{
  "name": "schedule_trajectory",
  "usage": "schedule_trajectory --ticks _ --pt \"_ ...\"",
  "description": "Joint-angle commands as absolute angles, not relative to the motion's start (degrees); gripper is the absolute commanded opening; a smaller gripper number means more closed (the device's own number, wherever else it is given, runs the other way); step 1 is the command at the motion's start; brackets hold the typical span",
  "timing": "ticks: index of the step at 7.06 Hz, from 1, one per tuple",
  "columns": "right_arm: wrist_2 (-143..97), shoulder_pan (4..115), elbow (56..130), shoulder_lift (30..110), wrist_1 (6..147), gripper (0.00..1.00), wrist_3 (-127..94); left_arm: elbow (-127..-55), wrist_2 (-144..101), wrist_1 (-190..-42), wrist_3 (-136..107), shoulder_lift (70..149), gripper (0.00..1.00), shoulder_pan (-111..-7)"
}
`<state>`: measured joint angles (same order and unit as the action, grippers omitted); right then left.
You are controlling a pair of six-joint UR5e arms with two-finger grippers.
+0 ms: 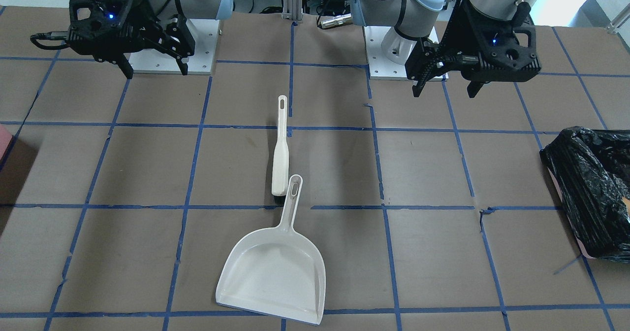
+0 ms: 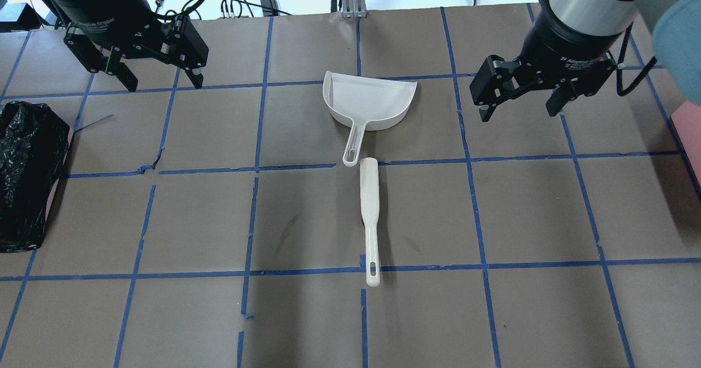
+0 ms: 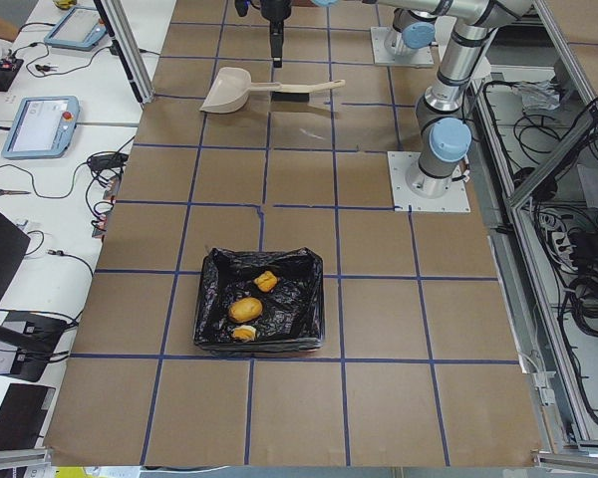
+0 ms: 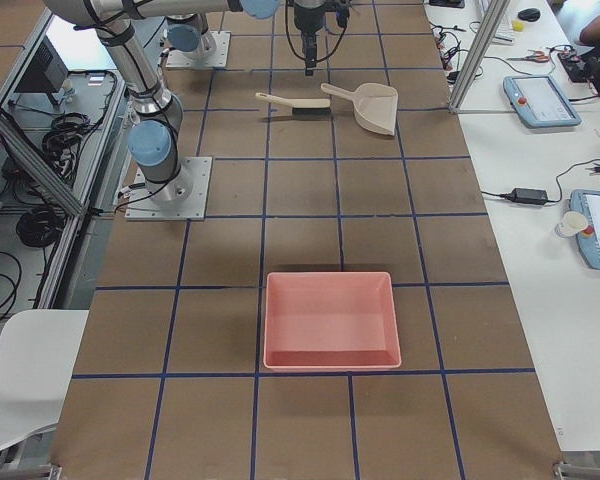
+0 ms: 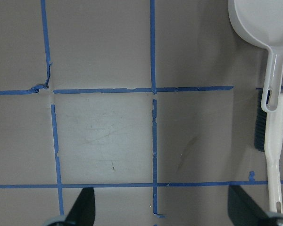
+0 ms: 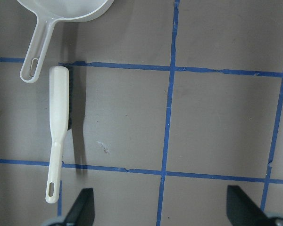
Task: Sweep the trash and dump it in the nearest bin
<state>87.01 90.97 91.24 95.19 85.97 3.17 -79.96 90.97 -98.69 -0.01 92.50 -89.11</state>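
Your left gripper and right gripper hung spread wide, holding and touching nothing; between them lay dustpan and brush, end to end, long axes pointing toward the robot; the trash sat inside the bin, outboard of your left gripper; the task looked finished.

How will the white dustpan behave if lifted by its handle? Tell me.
The dustpan looks like thin moulded plastic: probably stiff and light. Its wide pan beyond the narrow handle may pivot in a grip. Smooth, likely slides if pushed.
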Motion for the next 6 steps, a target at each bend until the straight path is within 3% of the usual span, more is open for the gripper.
schedule_trajectory --ticks 1,6 --pt "87.0 91.0 91.2 95.2 85.9 1.00 3.2 -79.9 93.5 -99.0 -0.8 92.6 1.00 -89.1" --pt "87.0 91.0 91.3 95.3 85.9 1.00 3.1 -80.5 93.3 -98.3 -1.1 92.6 1.00 -89.3"
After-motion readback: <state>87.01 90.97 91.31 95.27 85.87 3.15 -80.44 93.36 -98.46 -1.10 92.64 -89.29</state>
